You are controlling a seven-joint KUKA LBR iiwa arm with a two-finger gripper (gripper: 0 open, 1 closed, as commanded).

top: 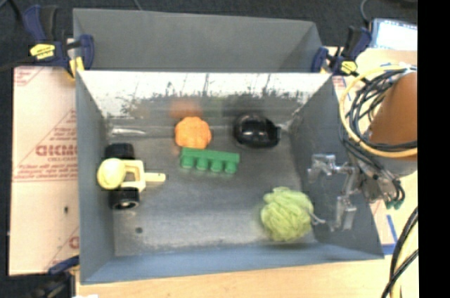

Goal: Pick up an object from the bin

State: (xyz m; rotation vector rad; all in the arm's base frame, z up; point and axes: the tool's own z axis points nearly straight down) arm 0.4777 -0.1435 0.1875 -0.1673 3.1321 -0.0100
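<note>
So the closest thing to the gripper (334,191) is a yellow-green fuzzy ball (287,214), low on the right of the bin (197,40) floor, w/ the gripper just beside it on the right, by the right wall. Not over it, not round it. Fingers look spread apart w/ nothing between them, so imo nothing's picked yet; this is the approach step.

Next move prob needs a shift left so the jaws straddle the ball, then down and close. It looks soft, so it should squash and grip ok.

Rest is well apart from the gripper: green studded block (209,162) mid-floor, orange lumpy ball (193,133) touching its upper left end, black rounded thing (255,131) near the back wall, yellow and black toy (124,175) far left.

The arm (394,114) comes in over the right rim, wrist cables looped round it, gripper pointing down into the bin.
</note>
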